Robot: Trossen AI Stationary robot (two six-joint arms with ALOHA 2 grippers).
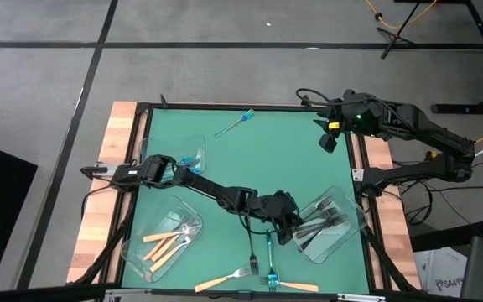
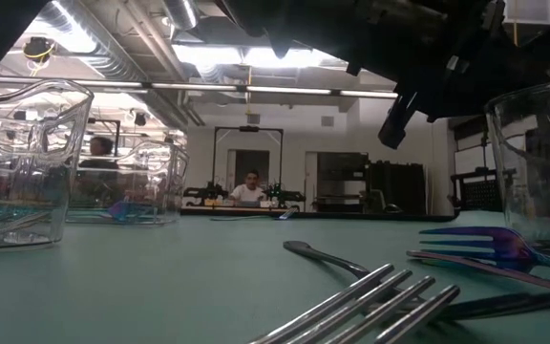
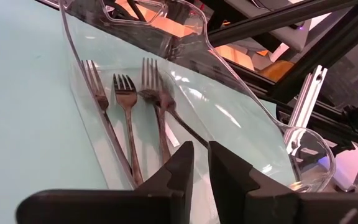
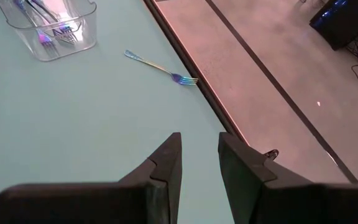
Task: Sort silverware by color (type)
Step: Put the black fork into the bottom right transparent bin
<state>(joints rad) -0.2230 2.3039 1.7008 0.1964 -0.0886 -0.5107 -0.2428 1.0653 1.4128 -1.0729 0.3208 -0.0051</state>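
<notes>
Left gripper (image 3: 196, 163) hung over dark forks (image 3: 129, 99) in their tray (image 3: 229, 93), jaws nearly together, apparently empty. Next: fetch loose teal fork (image 1: 269, 256). Right gripper (image 4: 199, 155) idled, slightly apart.

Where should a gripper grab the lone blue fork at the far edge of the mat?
Take the blue fork at mid-handle, coming straight down with the fingers across its slim shaft. It lies flat and alone on the green mat, tines toward the far edge, so both sides are free. The right gripper hangs nearest.
</notes>
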